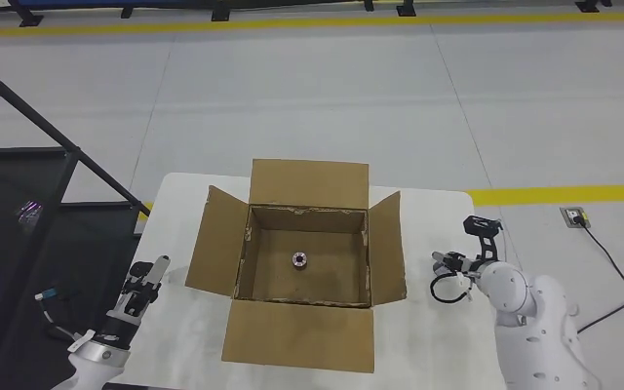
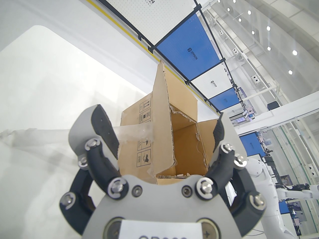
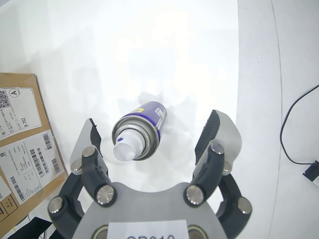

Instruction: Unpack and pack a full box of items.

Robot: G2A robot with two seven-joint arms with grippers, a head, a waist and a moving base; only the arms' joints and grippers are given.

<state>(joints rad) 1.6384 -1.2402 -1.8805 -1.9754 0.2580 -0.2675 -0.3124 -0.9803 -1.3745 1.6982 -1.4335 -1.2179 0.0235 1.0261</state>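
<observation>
Your right gripper hangs jaws apart straight over the spray can — upright, nozzle-up on the table near the box — the nearer arm.

Pretty sure this is a big industrial robot test hall, not a home or office. You've got a pale grey floor with a yellow line marked across it, and a plain white table sitting out in the open. Behind that there's a row of blue and white partition panels in black frames, a really high ceiling with rows of spotlights, some screens way in the back, and a floor socket with a cable running off it.
</observation>
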